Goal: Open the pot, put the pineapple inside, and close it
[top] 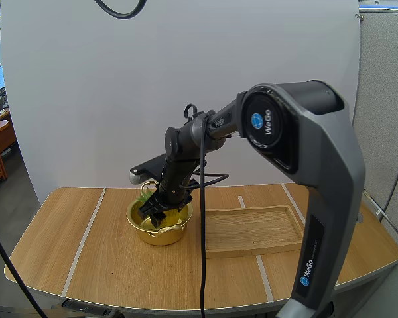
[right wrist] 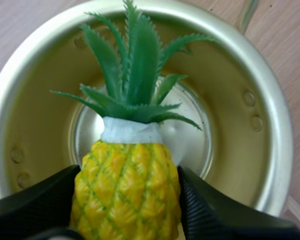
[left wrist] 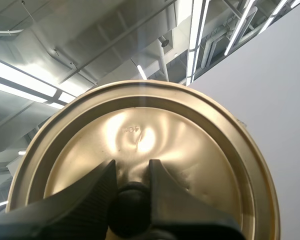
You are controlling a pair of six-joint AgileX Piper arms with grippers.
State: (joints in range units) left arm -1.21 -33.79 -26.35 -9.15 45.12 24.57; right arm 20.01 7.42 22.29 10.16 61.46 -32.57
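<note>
my right gripper (top: 160, 211) sits at the mouth of the gold pot (top: 162, 237), which stands on the table (top: 99, 265) left of centre in the high view. the wooden tray (top: 252, 211) lies just beside the pot, toward the right of the frame, with its floor bare.

in the right wrist view, the right gripper (right wrist: 130, 172) is partly open. its ribbed fingers (right wrist: 215, 210) press against both flanks of the pineapple (right wrist: 125, 200). the yellow body is clamped between them, and the green crown points away from the wrist, over the inside of the pot (right wrist: 230, 100). the pot is uncovered, and its shiny floor shows beyond the leaves.

in the left wrist view, the left gripper (left wrist: 132, 167) is closed to a narrow gap around the black knob (left wrist: 130, 215) of the gold lid (left wrist: 140, 135). one finger bears on each side of the knob. the lid is held up in the air, well apart from the pot.
</note>
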